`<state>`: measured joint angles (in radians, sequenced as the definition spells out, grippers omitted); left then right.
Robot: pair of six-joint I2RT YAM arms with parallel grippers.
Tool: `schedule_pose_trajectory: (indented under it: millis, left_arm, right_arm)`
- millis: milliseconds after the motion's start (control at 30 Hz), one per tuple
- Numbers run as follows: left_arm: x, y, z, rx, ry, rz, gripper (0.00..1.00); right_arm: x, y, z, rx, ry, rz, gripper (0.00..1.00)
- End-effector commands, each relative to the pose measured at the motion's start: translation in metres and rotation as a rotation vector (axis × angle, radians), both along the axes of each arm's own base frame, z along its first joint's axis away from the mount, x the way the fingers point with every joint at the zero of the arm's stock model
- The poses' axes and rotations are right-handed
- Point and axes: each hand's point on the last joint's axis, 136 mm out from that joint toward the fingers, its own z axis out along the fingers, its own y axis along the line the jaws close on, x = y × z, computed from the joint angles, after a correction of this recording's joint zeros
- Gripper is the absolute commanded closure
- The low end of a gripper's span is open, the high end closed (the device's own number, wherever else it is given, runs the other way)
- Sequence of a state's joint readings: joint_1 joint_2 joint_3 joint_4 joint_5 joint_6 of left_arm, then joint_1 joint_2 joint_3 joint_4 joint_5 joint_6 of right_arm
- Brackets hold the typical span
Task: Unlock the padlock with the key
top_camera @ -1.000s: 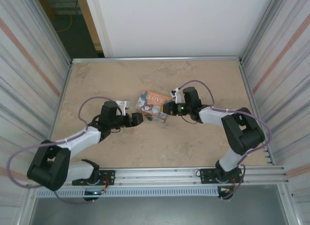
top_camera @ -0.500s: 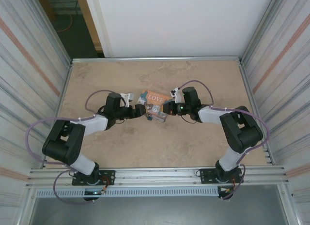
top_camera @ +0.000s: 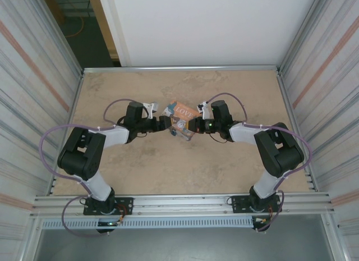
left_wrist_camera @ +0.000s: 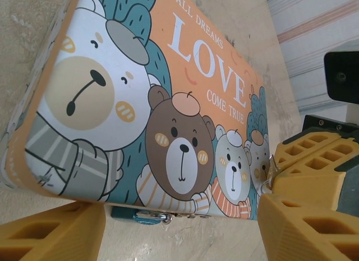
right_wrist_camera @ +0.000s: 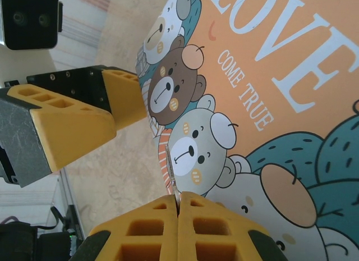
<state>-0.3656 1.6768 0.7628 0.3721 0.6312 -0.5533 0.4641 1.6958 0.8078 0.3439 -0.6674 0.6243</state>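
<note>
Padlock (left_wrist_camera: 147, 215): small teal body with a silvery shackle, bottom centre of the left wrist frame, against the tin's side wall.
Tin (left_wrist_camera: 224, 92): bear-printed lid up, flat on the table (top_camera: 235, 87), mid-frame overhead.
Key (right_wrist_camera: 172, 185): thin metal sliver at the tin's edge.
Right gripper (right_wrist_camera: 178, 207): fingers pressed together on the key.
Left gripper (top_camera: 165, 124): fingers spread apart, left of the tin.

Glossy tin (left_wrist_camera: 185, 104), shiny metal padlock (left_wrist_camera: 141, 215)

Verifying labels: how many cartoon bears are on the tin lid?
4, in a row on the orange-and-teal rectangular tin lid: large white bear, brown bear, pale bear, smallest bear.
</note>
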Motion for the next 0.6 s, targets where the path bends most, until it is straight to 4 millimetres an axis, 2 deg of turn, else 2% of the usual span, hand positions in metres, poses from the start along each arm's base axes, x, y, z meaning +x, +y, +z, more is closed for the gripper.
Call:
schedule_pose_trajectory:
  millis: [0,167,333,567]
  left_arm:
    - [-0.003,0.003,0.011,0.016,-0.081,-0.021,0.28]
    - [-0.021,0.009,0.008,0.063,-0.137,-0.047,0.28]
    - [-0.039,0.006,-0.002,0.113,-0.174,-0.100,0.28]
    - [-0.042,-0.004,-0.014,0.102,-0.187,-0.133,0.30]
  right_arm:
    - [0.005,-0.004,-0.010,-0.032,0.037,-0.032,1.00]
    - [0.005,-0.005,-0.011,-0.036,0.037,-0.035,1.00]
    - [0.004,-0.005,-0.014,-0.045,0.042,-0.036,1.00]
    - [0.003,-0.003,-0.015,-0.073,0.045,-0.020,1.00]
